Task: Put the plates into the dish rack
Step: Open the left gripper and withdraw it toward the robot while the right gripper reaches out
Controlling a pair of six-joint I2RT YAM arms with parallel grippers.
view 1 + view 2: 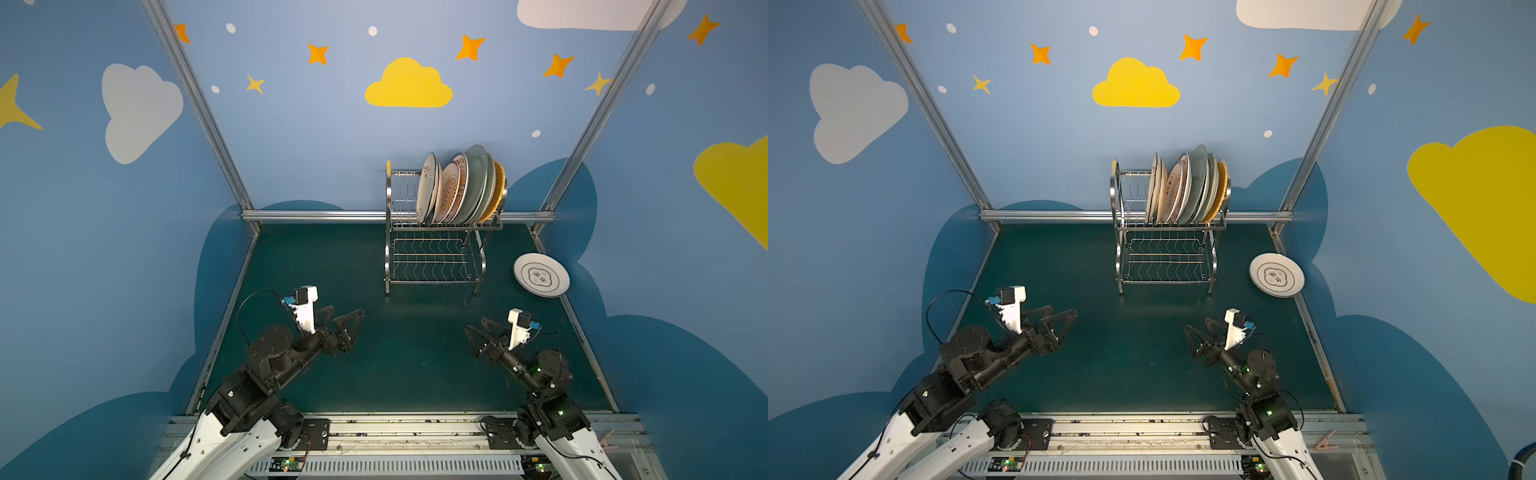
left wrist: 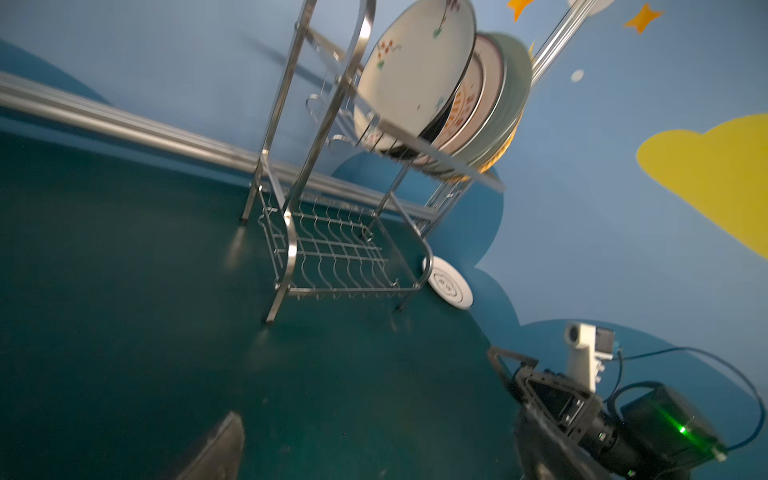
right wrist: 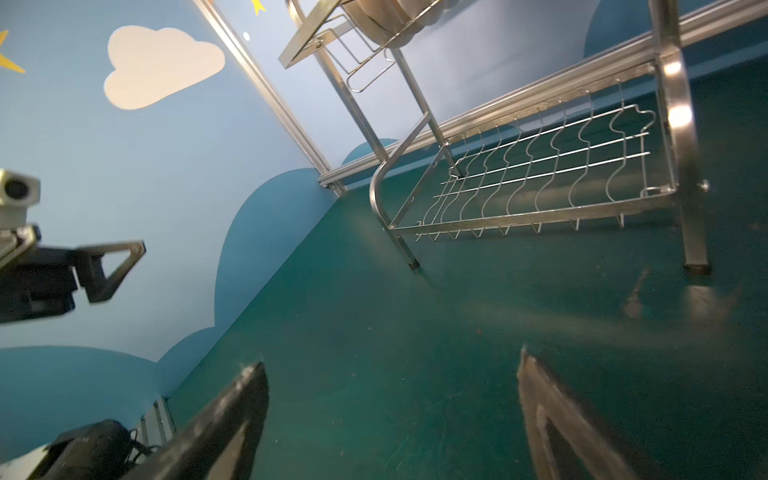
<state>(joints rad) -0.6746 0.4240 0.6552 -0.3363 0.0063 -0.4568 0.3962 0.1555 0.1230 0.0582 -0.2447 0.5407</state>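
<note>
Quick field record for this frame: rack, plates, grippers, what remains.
rack: dish rack, far side of table, lower shelf empty
racked: several plates upright in upper tier
loose: one white plate flat on table, right of rack
left gripper: open, empty
right gripper: open, empty
remaining: the white plate

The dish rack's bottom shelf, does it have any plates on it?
No, the dish rack's lower shelf is bare wire; the plates in it stand on its upper tier.
</note>
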